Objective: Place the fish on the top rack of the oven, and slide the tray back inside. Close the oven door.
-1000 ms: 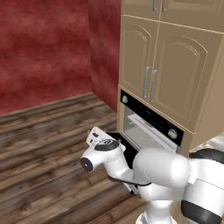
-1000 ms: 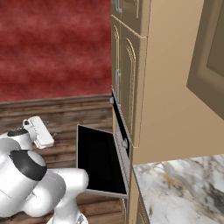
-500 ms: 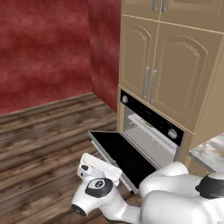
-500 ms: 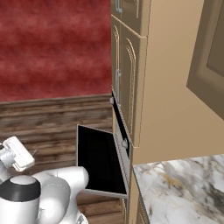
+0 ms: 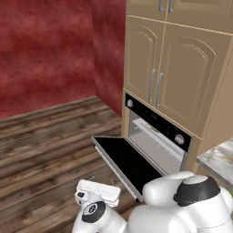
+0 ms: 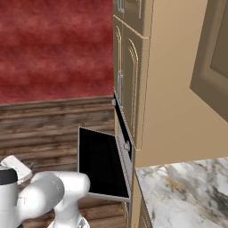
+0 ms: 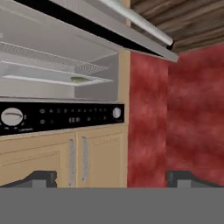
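- Fish (image 7: 80,79): lies on the tray (image 7: 48,74), far ahead of the jaws and well apart from them, inside the oven (image 5: 157,136).
- Tray: sits within the pale grey cavity, nothing jutting over the door; appears slid home, judging from the hand view.
- Oven door (image 5: 129,161): hangs fully open and flat, black glass upward; silver handle (image 7: 140,22) along its free edge, closest to the jaws of all task items, though not touching them.
- Gripper (image 7: 113,178): spread wide and empty, fingertips (image 7: 41,177) far apart with only cabinet fronts and red wall between them; hand view rolled over, so floor planks show at its top.
- Change over the last second: draws back from in front of the cavity to a station beyond the door's free edge, still above door level; door, tray and fish unchanged.
- Meaning for the task: placing and sliding look finished; only the closing remains, and the gripper must still go down before an upward push under the door's front edge.
- Risk: glancing off the handle instead of catching the panel.
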Controlling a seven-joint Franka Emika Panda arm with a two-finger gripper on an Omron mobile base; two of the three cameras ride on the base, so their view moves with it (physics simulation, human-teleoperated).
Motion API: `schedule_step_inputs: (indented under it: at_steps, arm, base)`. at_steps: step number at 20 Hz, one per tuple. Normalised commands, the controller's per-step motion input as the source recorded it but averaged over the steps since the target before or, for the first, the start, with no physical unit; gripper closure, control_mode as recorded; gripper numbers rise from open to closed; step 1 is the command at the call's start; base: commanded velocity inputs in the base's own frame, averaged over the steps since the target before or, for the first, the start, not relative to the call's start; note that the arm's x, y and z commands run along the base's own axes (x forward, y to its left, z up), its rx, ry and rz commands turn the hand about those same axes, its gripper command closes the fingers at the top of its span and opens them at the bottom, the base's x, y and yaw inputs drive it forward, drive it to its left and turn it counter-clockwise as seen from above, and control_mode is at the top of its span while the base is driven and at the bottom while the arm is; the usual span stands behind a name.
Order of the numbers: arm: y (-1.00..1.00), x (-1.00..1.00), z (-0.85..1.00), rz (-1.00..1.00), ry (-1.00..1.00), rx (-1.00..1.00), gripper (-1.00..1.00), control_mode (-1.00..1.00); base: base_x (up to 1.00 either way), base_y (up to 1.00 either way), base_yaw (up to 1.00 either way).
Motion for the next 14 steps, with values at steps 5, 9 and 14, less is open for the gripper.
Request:
schedule_step_inputs:
  at_steps: [5, 9, 14]
  arm:
    - [0.38, -0.08, -0.86, -0.17, 0.0, -0.29, -1.0, -1.0]
    - [0.24, -0.16, -0.8, -0.2, 0.0, -0.27, -1.0, -1.0]
    - [0.31, -0.01, -0.7, -0.22, 0.0, -0.22, -1.0, -1.0]
  base:
    - [0.0, 0.0, 0.0]
    - [0.0, 0.0, 0.0]
    - [0.0, 0.0, 0.0]
